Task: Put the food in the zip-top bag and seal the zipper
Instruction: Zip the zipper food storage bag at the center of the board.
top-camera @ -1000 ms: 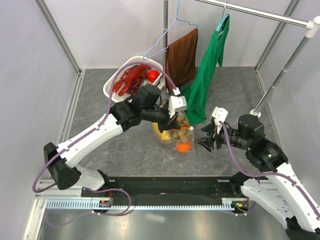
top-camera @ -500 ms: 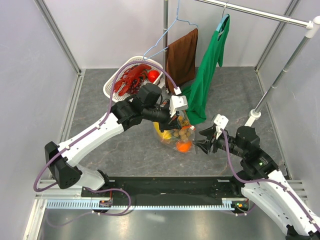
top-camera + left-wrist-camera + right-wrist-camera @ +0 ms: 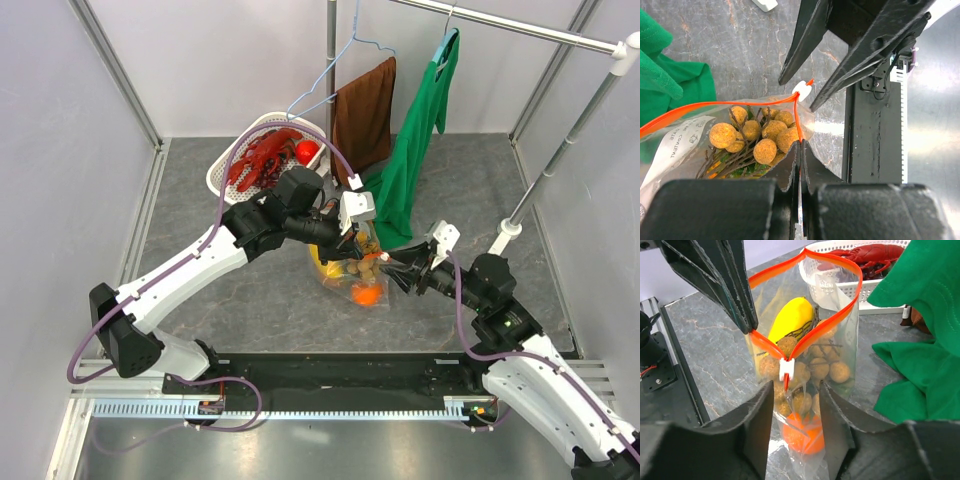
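1. Over the last second the right gripper [image 3: 392, 272] has travelled leftward from the right-centre of the top view. It now sits just beside the zip-top bag [image 3: 352, 278] in the middle of the frame. The left arm has not shifted.
2. The right gripper's fingers are spread. In the right wrist view they flank the white tab [image 3: 785, 369] at the end of the zipper [image 3: 839, 314], at lower centre. Contact cannot be told.
3. The left gripper [image 3: 799, 150] is pressed together, pinching the zipper strip close to that same tab and holding the bag's mouth up.
4. The mouth gapes in an open loop. Inside lie the yellow fruit [image 3: 791, 316] near the top, the bunch of round tan longan-like fruits in the middle and the orange ball [image 3: 803, 435] at the bottom. The pineapple cannot be made out.
5. Loading appears finished, so sealing seems to be the step in hand. The right fingers probably need to close on the tab and draw it along the strip while the left pinch anchors the bag. A slip there could leave the mouth open.
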### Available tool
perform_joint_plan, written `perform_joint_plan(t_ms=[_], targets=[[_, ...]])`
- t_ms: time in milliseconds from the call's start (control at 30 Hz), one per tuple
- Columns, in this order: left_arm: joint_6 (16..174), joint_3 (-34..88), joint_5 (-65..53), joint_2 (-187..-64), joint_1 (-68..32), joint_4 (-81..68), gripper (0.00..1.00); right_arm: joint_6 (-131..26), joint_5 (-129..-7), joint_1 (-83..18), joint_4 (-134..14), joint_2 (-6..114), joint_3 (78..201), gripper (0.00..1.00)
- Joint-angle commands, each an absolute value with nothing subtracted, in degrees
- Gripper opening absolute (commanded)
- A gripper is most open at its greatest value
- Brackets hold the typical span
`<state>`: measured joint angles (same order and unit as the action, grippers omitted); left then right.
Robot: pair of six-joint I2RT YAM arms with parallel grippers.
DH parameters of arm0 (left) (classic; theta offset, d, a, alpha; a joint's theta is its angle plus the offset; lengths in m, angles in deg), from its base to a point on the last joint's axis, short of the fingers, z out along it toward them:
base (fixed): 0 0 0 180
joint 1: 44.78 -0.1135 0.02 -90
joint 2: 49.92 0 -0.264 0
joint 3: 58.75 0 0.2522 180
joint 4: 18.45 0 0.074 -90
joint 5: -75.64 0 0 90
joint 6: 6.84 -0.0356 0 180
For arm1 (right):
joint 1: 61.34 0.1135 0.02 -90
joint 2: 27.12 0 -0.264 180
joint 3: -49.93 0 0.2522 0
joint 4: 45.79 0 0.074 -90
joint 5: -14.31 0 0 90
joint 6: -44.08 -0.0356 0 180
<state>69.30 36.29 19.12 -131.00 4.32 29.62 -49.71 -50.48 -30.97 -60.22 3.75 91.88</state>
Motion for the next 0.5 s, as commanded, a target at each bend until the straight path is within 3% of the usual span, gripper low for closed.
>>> perform_joint_plan(t_ms=[0,200,300,467], targets=[[69.19,38.16,21.24,-130.61,4.18,27.83,0.02,-50.14,-49.06,-31.11,-54.28,4.61,90.59,0.42],[69.28,37.72,21.94,-130.52,4.26,27.83,0.02,-49.43,-49.76,-31.11,-53.22,3.03,89.45,0.17],[69.28,37.54,22.03,-130.52,4.18,27.92,0.02,-49.17,-50.20,-31.11,-53.13,2.50,89.36,0.00],[68.75,37.89,21.16,-130.78,4.26,28.18,0.02,-47.94,-48.89,-31.11,-53.75,1.10,89.44,0.00]])
